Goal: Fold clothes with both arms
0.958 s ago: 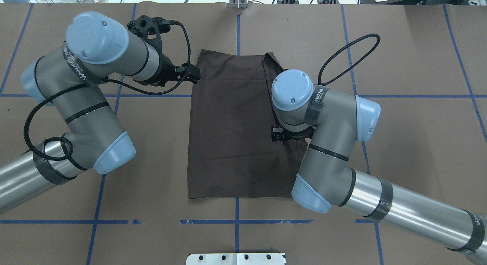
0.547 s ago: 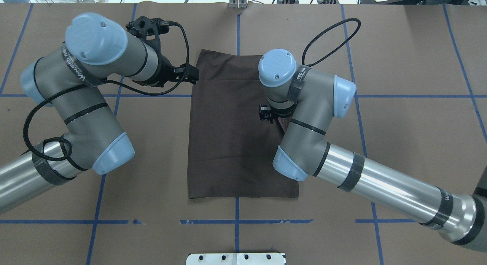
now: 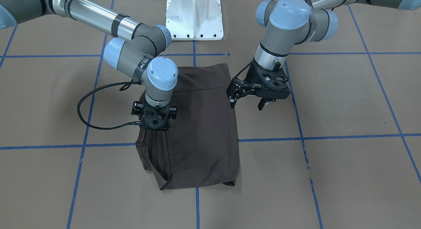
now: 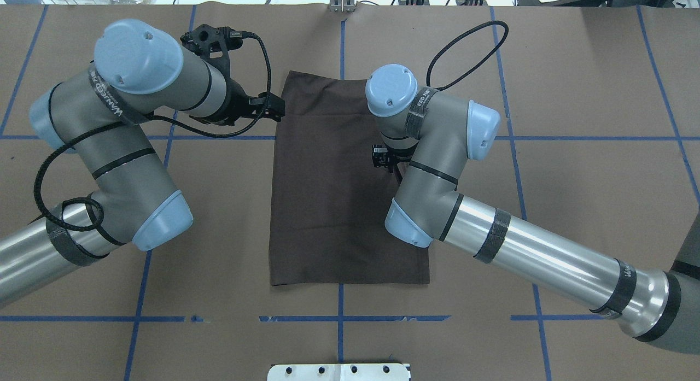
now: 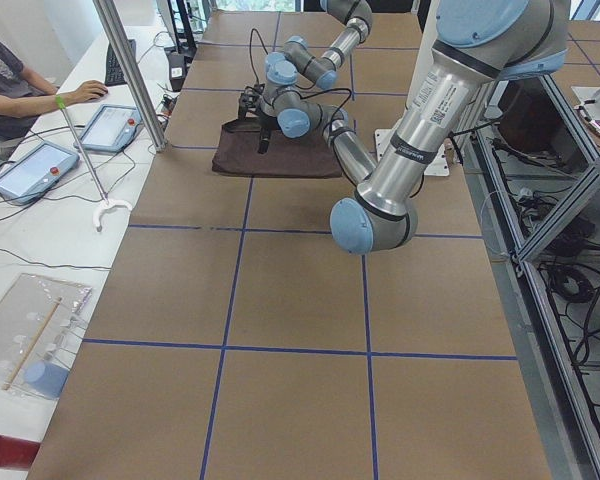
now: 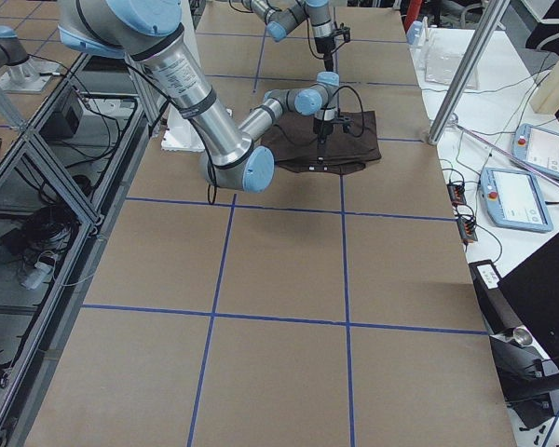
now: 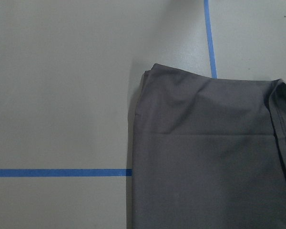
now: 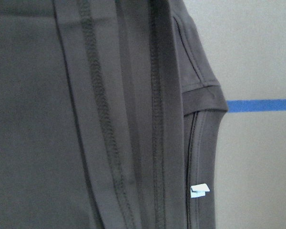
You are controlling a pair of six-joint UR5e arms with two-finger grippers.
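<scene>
A dark shirt [image 3: 204,124] lies on the table [image 3: 329,173]. Its side flap lies just below the open jaws of the right arm [image 3: 161,78], probably for folding inward. The jaws of the left arm [image 3: 286,22] are held apart beside the opposite edge.

Left gripper [image 3: 246,104] hangs with jaws spread — right gripper [image 3: 154,127] points down, open just above T-shirt [image 3: 204,124].

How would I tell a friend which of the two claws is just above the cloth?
Find the brown table taped with blue lines, then the dark folded T-shirt at its middle. The right gripper hangs straight down over one long edge of it. Like the left gripper, open and empty beside the opposite edge, it has no cloth between its fingers.
</scene>
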